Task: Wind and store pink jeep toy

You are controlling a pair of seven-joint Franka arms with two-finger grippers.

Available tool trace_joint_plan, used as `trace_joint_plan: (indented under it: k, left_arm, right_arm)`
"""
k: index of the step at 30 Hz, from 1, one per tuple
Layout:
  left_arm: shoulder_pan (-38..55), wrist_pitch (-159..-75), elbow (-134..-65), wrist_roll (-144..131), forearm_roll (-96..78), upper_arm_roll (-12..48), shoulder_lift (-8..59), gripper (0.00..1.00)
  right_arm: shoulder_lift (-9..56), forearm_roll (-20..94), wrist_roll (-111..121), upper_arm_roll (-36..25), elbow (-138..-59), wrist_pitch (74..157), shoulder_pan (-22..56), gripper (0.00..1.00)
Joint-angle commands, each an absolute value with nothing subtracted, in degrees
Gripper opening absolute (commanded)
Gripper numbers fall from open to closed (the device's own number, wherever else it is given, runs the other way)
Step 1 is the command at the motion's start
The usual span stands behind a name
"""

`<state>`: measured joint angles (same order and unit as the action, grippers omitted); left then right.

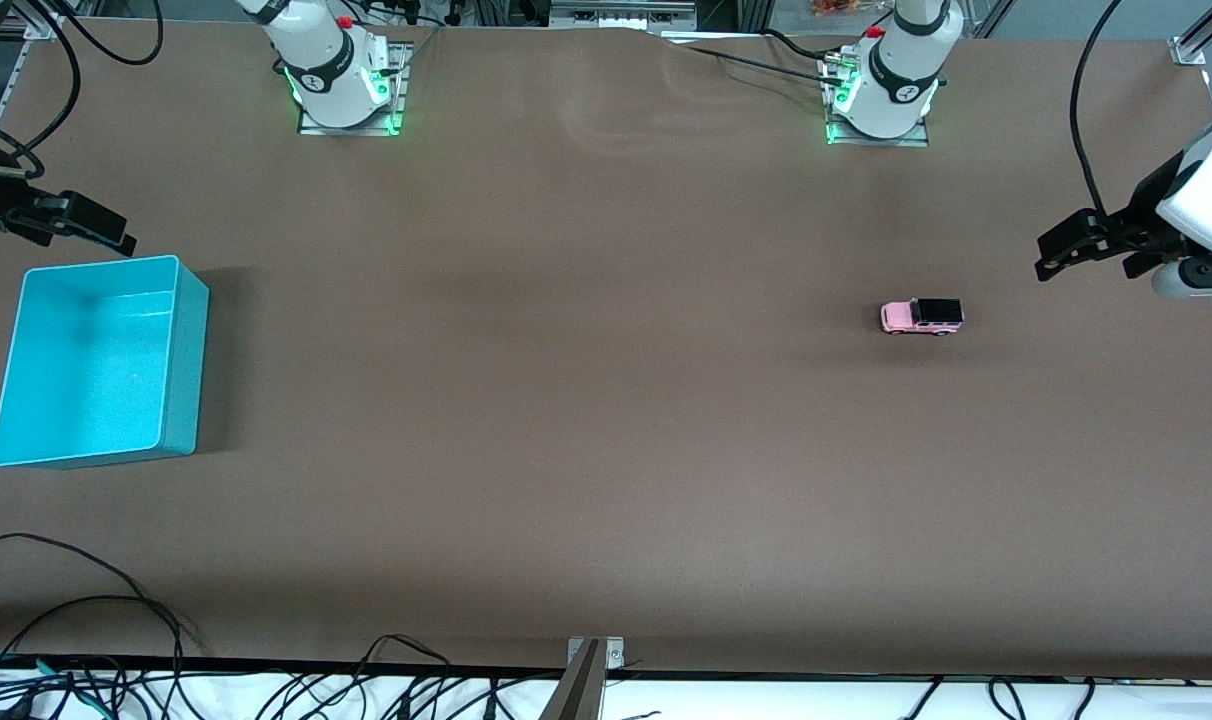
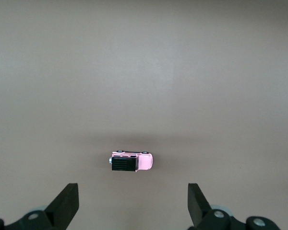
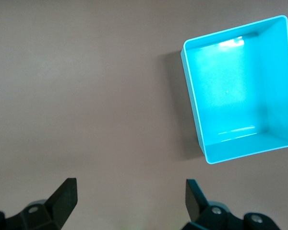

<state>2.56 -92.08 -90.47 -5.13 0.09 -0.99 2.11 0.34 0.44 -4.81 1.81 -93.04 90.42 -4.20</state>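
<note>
Well, we think we are right at the start of the job, because nothing has been picked up yet. The pink jeep toy [image 1: 922,316] sits on its wheels on the brown table [image 1: 586,400], toward the left arm's end, all by itself with nothing touching it. The left gripper [image 1: 1061,255] hangs in the air high over the table at that same end, about above the jeep. Its two fingers [image 2: 67,203] are spread wide apart and hold nothing, and in the left wrist view we can see the little car on the table past them. The right gripper [image 1: 106,232] is up in the air at the right arm's end, close to the teal bin [image 1: 188,330]. Its fingers [image 3: 65,196] are spread wide too, and its hand is empty. The bin has nothing in it, and it is well apart from the jeep. We guess the left arm should go first, since the car is on its side. It needs to line up over the jeep, drop down with one finger on each side of the small body, and squeeze gently. The car is tiny and has wheels, so it could roll away if we bump it. After that comes the winding, and then the long trip to the bin.
</note>
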Motion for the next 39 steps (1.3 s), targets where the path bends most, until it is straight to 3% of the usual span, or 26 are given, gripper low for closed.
trace_joint_plan:
  k: [1, 39]
  left_arm:
    - [0.8, -90.5, -88.3, -4.0, -0.4, -0.6, 3.3, 1.00]
    - [-1.1, -89.2, -88.2, -3.6, -0.4, -0.6, 3.9, 1.00]
  right_arm:
    - [-0.1, -0.4, -5.6, 2.3, -91.8, 88.6, -4.4, 1.00]
    - [0.0, -1.4, -4.5, 2.2, -92.8, 88.8, -4.3, 1.00]
